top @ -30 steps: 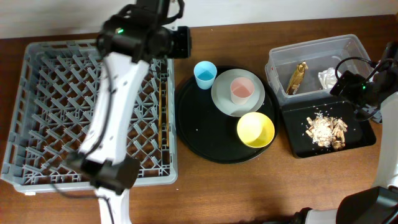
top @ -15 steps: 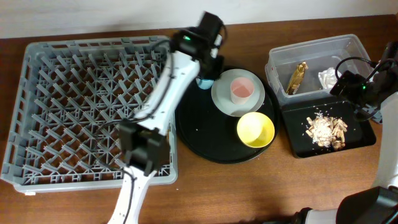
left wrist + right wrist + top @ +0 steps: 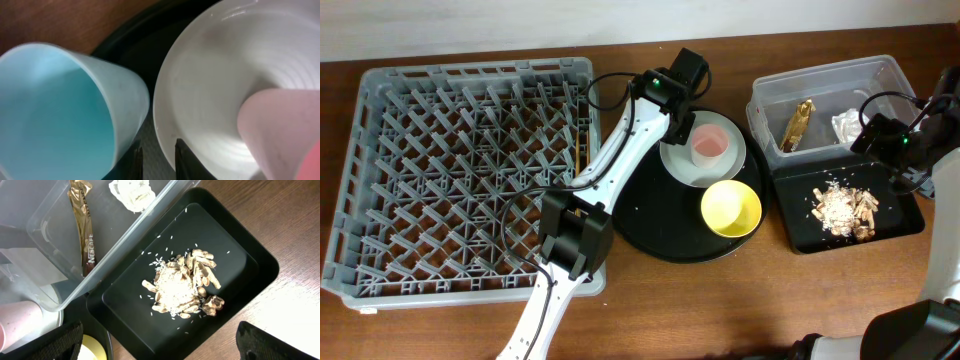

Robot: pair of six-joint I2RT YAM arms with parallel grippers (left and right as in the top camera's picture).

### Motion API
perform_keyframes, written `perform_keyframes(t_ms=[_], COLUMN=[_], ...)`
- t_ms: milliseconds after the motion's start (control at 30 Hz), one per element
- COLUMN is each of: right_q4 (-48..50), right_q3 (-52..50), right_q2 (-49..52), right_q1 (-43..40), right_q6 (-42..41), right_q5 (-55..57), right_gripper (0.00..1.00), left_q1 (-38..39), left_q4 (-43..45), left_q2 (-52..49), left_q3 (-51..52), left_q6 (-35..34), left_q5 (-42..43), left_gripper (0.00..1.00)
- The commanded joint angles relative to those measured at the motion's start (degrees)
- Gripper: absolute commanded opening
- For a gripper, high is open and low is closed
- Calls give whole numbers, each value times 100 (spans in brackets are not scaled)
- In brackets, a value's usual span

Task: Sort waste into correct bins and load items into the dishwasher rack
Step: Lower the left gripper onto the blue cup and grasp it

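My left gripper [image 3: 672, 112] hangs over the far edge of the round black tray, hiding the light-blue cup in the overhead view. In the left wrist view its fingertips [image 3: 182, 157] stand nearly together, holding nothing, low between the light-blue cup [image 3: 55, 110] and the pale grey plate [image 3: 210, 85]. The pink cup [image 3: 710, 147] stands on that plate [image 3: 682, 165]. The yellow bowl [image 3: 731, 208] sits beside it. Chopsticks [image 3: 583, 150] lie in the grey rack [image 3: 460, 180]. My right gripper [image 3: 160, 330] is wide open and empty above the black rectangular tray [image 3: 125, 300] of food scraps [image 3: 182, 287].
The clear tub [image 3: 825, 78] holds the gold wrapper [image 3: 798, 123] and the white tissue [image 3: 847, 125]. The black rectangular tray [image 3: 800, 235] lies just in front of it. The round black tray [image 3: 650, 215] sits between rack and bins. My left arm spans the rack's right edge.
My left arm has swung right from over the rack to the far edge of the round tray, now covering the blue cup. The right arm has not moved.
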State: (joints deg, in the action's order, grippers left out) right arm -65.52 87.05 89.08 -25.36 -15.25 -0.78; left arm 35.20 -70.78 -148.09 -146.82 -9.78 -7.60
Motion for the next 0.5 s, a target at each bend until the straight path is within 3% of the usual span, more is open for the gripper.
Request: perform_keyframes(t_ms=[0, 133, 467], right_q4=[-2, 0, -2], right_q3=[28, 28, 28], right_q2=[-85, -85, -85], right_q1=[-15, -15, -15], right_q6=[-50, -50, -50], right_q5=[-9, -9, -9], right_gripper=[99, 99, 99], left_q1=[17, 17, 17], left_q4=[-232, -431, -385], left_q2=[70, 90, 66], left_q3=[-516, -975, -960], left_q6=[92, 94, 92], left_q5=[-122, -127, -125], left_gripper=[22, 22, 22])
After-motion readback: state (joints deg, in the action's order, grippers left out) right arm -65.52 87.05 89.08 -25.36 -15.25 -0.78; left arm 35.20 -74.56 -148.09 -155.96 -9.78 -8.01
